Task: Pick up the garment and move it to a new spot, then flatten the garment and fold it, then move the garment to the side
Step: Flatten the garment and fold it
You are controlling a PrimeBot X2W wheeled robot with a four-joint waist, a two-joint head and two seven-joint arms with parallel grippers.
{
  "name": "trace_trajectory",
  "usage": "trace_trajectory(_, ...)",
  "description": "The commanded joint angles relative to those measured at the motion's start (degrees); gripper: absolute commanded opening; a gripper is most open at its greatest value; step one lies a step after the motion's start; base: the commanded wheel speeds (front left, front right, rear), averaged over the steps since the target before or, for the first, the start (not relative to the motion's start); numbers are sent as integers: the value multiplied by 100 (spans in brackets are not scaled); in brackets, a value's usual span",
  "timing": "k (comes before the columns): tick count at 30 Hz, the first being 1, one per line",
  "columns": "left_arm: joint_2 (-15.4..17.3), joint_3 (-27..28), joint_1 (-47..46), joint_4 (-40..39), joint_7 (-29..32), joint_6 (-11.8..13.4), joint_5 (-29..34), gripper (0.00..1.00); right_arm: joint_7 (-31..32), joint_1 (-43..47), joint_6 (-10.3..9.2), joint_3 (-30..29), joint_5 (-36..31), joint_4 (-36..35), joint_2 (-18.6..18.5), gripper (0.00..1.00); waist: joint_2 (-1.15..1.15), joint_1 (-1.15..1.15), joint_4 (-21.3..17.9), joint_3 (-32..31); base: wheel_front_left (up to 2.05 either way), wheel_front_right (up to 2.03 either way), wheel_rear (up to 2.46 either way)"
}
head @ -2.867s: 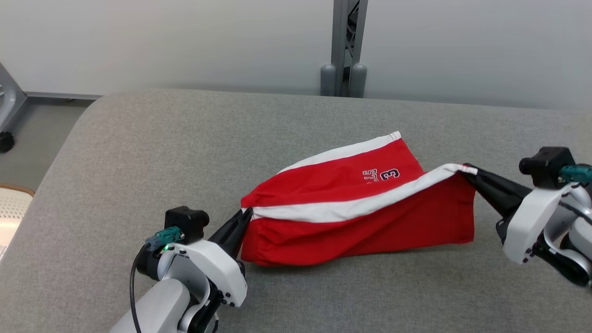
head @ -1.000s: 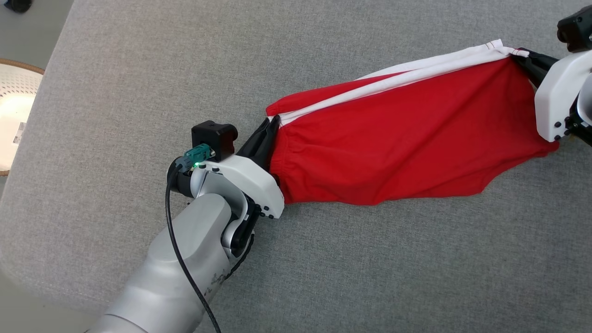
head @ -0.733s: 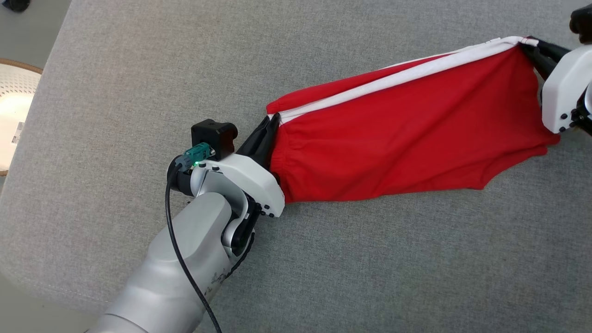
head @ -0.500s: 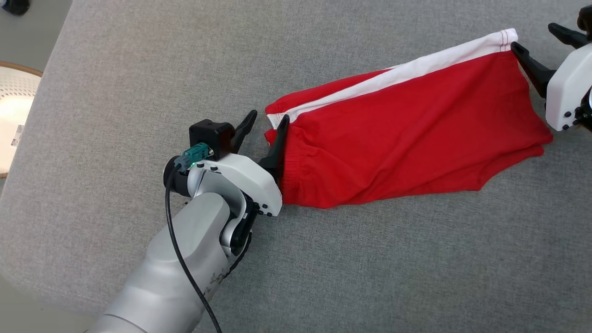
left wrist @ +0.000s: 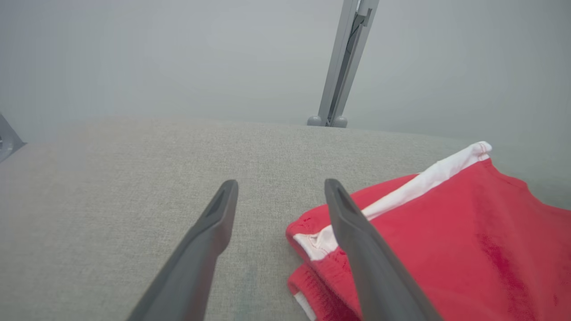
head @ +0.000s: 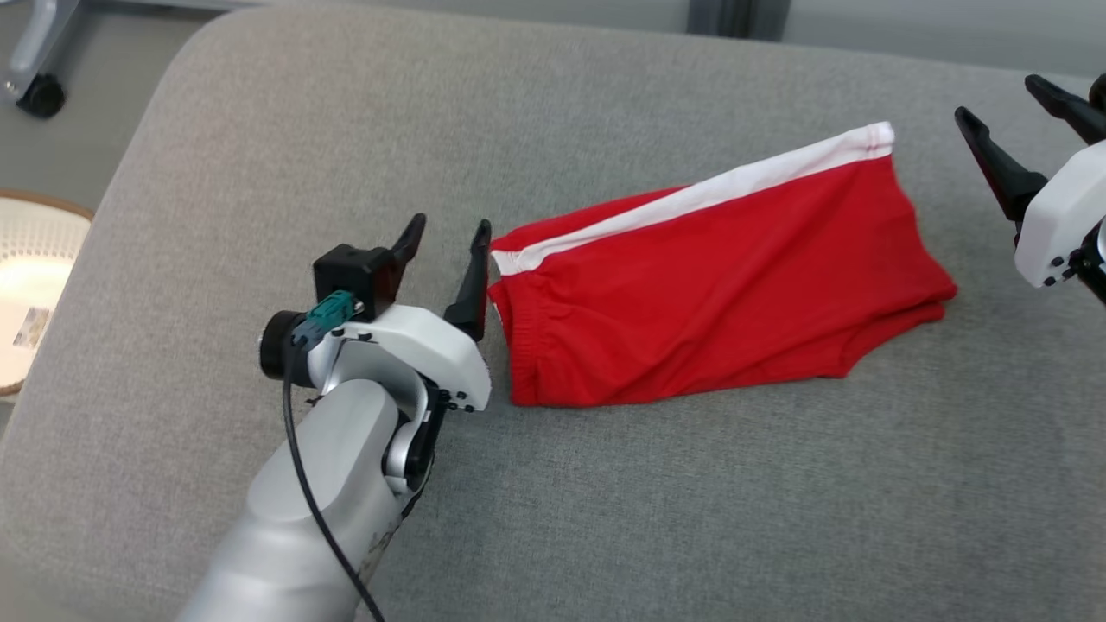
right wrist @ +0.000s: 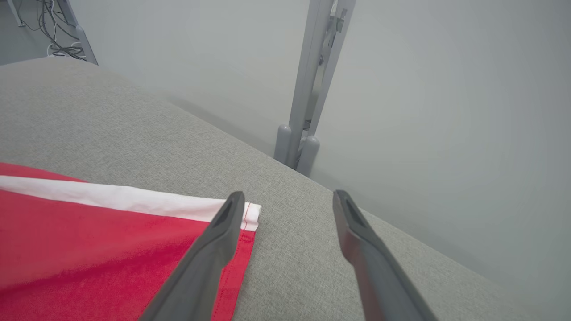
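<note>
Head view: red garment (head: 708, 285) flat mid grey cushion (head: 605, 518). Left gripper (head: 449, 225) wide, empty, just beside waistband; right gripper (head: 996, 97) wide, empty, off far-right hem. Post (head: 734, 13) beyond far edge; basket (head: 34, 285) off left edge; open cushion near side

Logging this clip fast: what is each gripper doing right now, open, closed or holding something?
Left gripper: open, holding nothing, fingers beside the waistband end of the red shorts.
Right gripper: open, holding nothing, just past the other end.
</note>
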Motion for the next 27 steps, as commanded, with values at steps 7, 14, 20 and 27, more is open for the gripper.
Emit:
trace_trajectory(7, 245, 1039, 764, -1063, -26, 247, 1145, 100, -317, 360, -5, -784, -485, -450, 5, 100, 0, 0, -510, -816, 0, 0, 0)
trace_trajectory(14, 231, 2022, 1790, -2114, -21, 239, 2067, 100, -298, 1806, -4, -2906, -1857, -1343, 234, 100, 0, 0, -951, -1346, 0, 0, 0)
trace_trajectory(20, 106, 2615, 2657, -2685, -20, 118, 2578, 100, -300, 3224, -4, -4123, -2690, -1967, 667, 100, 0, 0, -1209, -1647, 0, 0, 0)
trace_trajectory(27, 33, 2857, 3294, -3091, -20, 132, 2925, 100, -300, 4233, -4, -4861, -2969, -2360, 1139, 100, 0, 0, -1316, -1750, 0, 0, 0)
